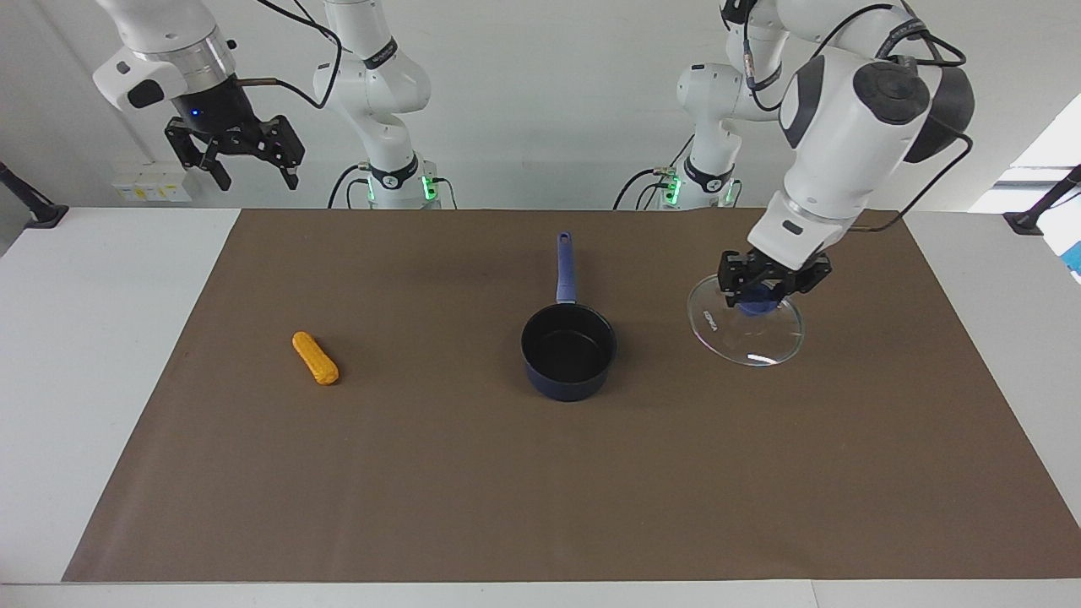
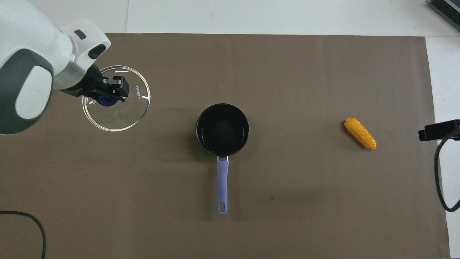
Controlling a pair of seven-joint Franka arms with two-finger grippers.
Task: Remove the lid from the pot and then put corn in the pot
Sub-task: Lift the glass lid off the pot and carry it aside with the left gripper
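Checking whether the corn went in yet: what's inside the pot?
Nothing: the pot shows only its bare black inside, uncovered. The corn lies on the mat toward the right arm's end. The left gripper holds the lid by its knob.

Colours on the brown mat

The pot (image 1: pixel 568 350) is dark navy with a black inside and a paler blue handle; the lid (image 1: pixel 746 333) is clear glass with a blue knob; the corn (image 1: pixel 315 358) is orange-yellow and bumpy; the tabletop (image 1: pixel 76 338) is white.
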